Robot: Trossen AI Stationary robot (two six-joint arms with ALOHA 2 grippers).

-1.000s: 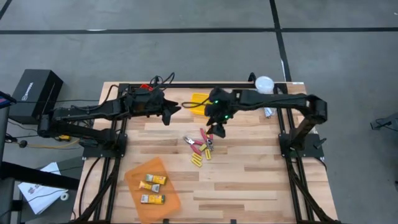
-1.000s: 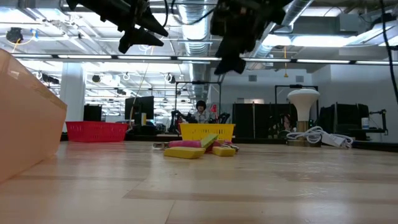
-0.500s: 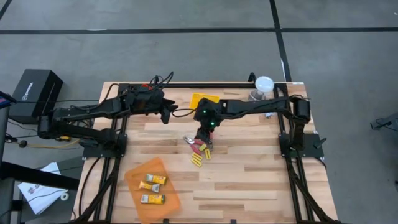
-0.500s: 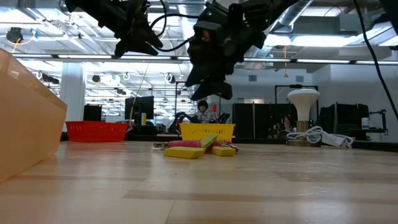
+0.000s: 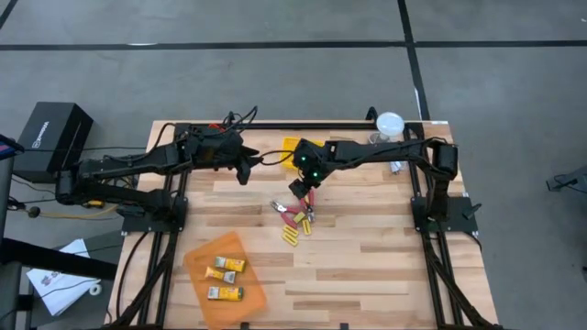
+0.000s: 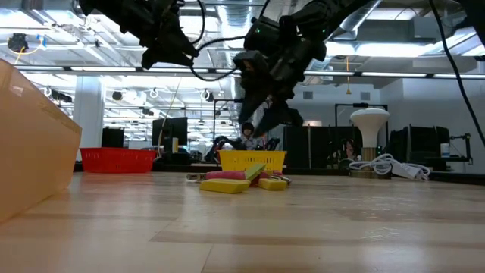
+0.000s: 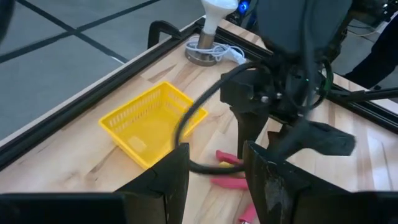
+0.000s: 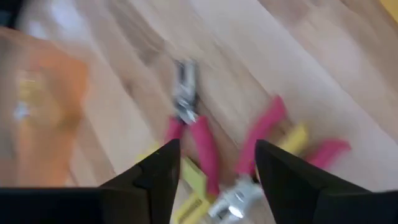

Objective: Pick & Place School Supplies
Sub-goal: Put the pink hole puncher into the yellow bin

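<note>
Here, the right gripper (image 5: 306, 188) hovers part open and empty over pink-handled pliers (image 5: 292, 215) at table centre; the left gripper (image 5: 246, 167), parted and empty, waits at ten o'clock.

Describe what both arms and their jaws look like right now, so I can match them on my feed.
Both arms are dark, slim and jointed. The right gripper sits below a wrist with green lights; the left gripper trails a black cable. Each has two flat dark jaws.

The pliers (image 5: 292, 212) and sticks (image 5: 291, 236) lie mid-table, packs (image 5: 225, 267) in the near-left tray (image 5: 248, 284); another tray (image 5: 292, 146) sits behind them (lamp (image 5: 389, 123) far right).
</note>
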